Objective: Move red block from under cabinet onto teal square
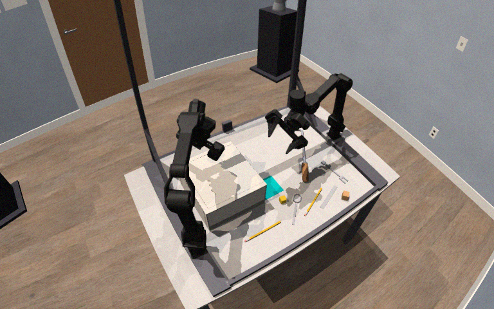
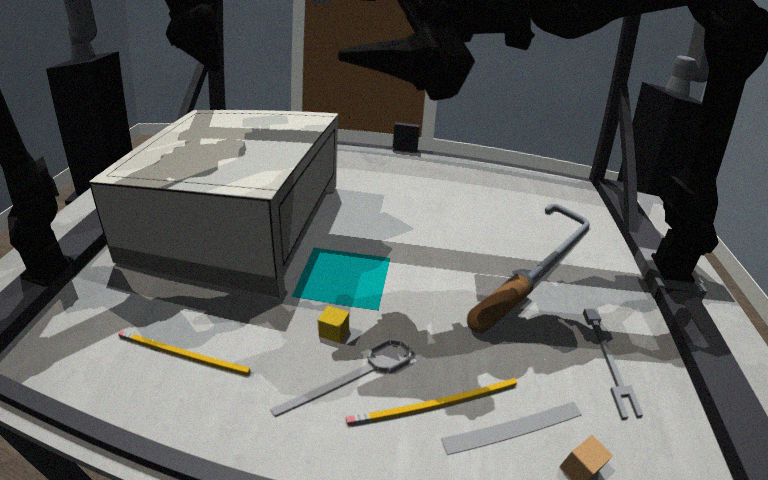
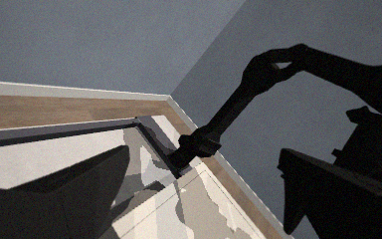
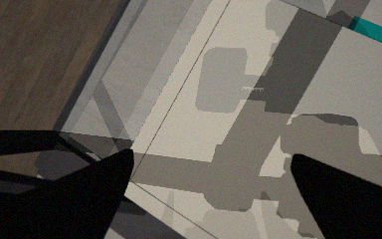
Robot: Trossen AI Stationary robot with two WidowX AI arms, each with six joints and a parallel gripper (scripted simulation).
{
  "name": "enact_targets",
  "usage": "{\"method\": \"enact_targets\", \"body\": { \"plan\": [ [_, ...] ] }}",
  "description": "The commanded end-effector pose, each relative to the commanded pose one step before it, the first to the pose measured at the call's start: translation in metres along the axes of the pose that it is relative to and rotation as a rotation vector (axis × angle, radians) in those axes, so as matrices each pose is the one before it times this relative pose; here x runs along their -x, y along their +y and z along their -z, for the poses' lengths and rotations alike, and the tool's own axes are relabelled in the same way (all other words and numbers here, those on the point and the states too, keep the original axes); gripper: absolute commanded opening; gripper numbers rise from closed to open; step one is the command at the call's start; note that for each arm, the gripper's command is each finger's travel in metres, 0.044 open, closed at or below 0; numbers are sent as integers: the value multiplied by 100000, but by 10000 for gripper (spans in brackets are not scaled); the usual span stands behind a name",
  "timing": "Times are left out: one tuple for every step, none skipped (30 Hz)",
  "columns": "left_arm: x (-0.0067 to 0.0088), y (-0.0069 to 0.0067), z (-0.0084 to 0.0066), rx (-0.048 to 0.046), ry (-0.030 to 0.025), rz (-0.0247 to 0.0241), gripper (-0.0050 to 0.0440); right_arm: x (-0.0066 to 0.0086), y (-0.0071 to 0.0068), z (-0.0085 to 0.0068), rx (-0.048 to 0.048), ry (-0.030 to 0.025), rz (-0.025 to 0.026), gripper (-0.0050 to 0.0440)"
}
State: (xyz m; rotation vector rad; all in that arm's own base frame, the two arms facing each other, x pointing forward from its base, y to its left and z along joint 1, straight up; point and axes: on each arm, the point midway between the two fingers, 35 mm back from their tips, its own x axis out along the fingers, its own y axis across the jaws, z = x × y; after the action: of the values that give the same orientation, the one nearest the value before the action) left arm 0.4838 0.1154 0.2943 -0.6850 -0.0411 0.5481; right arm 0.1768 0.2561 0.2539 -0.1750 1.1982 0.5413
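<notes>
Both sets of fingers spread, red block out of my sight

The cabinet (image 1: pixel 237 174) (image 2: pixel 186 226) (image 3: pixel 199 209) (image 4: pixel 179 124) sits upright on the desk (image 1: pixel 255 255) (image 2: pixel 419 186) (image 3: pixel 50 159) (image 4: pixel 144 50), near the edge where the right arm (image 1: pixel 180 156) (image 2: pixel 33 226) (image 3: pixel 229 115) is mounted. I can't see its underside or inside from here, and the red block shows in none of my views, so I can't tell just where it is.

The teal square (image 1: pixel 272 186) (image 2: pixel 339 277) (image 4: pixel 370 29) lies just beside the cabinet, on the side facing the left arm's edge. A yellow cube (image 1: pixel 282 199) (image 2: pixel 333 324) stands just off the square, towards the edge opposite the door (image 1: pixel 101 43) (image 2: pixel 362 84).

My right fingers (image 1: pixel 216 150) (image 2: pixel 195 33) are wide apart above the cabinet, holding nothing. My left fingers (image 1: pixel 296 143) (image 2: pixel 396 56) are also spread, with nothing between them, raised over the desk between the cabinet and the left arm's edge. The hook (image 1: pixel 305 172) (image 2: pixel 504 302) has its wooden handle towards the edge opposite the door. An orange block (image 1: pixel 345 195) (image 2: pixel 587 457) lies near the corner shared by that edge and the left arm's.
</notes>
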Motion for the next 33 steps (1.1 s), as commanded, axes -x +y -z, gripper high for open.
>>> {"method": "enact_targets", "body": {
  "plan": [
    [-902,-80,-191,9134,2955,3474,440,2104,-2535,-274,-2101,-6791,-5526,440],
    [-432,354,387,4099,2176,472,440,528,-1111,126,-1287,-2059,-449,440],
    [-434,406,383,4207,2310,307,440,534,-1093,165,-1239,-2204,-361,440],
    [-435,456,373,4336,2399,173,440,536,-1071,204,-1181,-2346,-262,440],
    [-404,482,340,4152,2324,10,440,500,-974,224,-1040,-2310,-144,440],
    [-374,475,291,3961,2194,-84,440,461,-881,236,-906,-2246,-39,440],
    [-350,470,250,3823,2092,-163,440,430,-806,246,-795,-2201,52,440],
    [-332,473,217,3733,2028,-253,440,406,-748,255,-702,-2177,136,440],
    [-316,472,185,3678,1966,-312,440,385,-699,265,-621,-2164,216,440],
    [-304,463,152,3651,1899,-328,440,366,-658,273,-547,-2160,293,440],
    [-293,472,129,3635,1877,-419,440,350,-623,282,-477,-2164,369,440],
    [-283,474,104,3632,1843,-476,440,334,-590,290,-411,-2168,444,440],
    [-274,475,79,3637,1813,-530,440,320,-561,298,-346,-2174,519,440],
    [-265,476,55,3650,1784,-583,440,305,-533,305,-282,-2180,595,440],
    [-256,477,32,3664,1756,-634,440,290,-508,311,-219,-2184,670,440],
    [-247,475,9,3675,1724,-682,440,275,-483,316,-156,-2183,744,440],
    [0,0,0,0,0,0,440,0,0,0,0,0,0,440],
    [0,0,0,0,0,0,440,0,0,0,0,0,0,440],
    [-256,509,-15,3971,1821,-786,440,279,-493,346,-97,-2346,883,440],
    [-273,562,-45,4432,1981,-933,440,289,-517,389,-23,-2594,1077,440],
    [-267,570,-77,4569,1985,-1019,440,273,-497,401,69,-2631,1204,440],
    [-243,537,-104,4388,1851,-1029,440,237,-443,382,150,-2470,1235,440],
    [-274,633,-157,5280,2156,-1298,440,225,-441,407,241,-2572,1473,440],
    [-247,595,-188,5111,2014,-1313,440,159,-338,333,240,-2008,1354,440],
    [-212,529,-202,4691,1785,-1250,440,138,-309,316,283,-1889,1305,440],
    [-192,498,-221,4562,1679,-1252,440,123,-283,302,326,-1799,1285,440],
    [-178,479,-242,4542,1616,-1279,440,110,-264,292,370,-1740,1284,440],
    [-165,464,-264,4560,1569,-1314,440,97,-250,285,406,-1682,1293,440],
    [-153,449,-285,4592,1526,-1351,440,85,-234,277,431,-1598,1287,440],
    [-141,432,-304,4617,1481,-1383,440,75,-218,265,463,-1543,1276,440],
    [-128,414,-322,4628,1433,-1410,440,64,-205,254,484,-1470,1256,440],
    [-116,396,-338,4652,1389,-1437,440,51,-193,246,495,-1385,1235,440],
    [-103,377,-354,4681,1348,-1465,440,40,-181,238,498,-1293,1205,440]
  ]
}}
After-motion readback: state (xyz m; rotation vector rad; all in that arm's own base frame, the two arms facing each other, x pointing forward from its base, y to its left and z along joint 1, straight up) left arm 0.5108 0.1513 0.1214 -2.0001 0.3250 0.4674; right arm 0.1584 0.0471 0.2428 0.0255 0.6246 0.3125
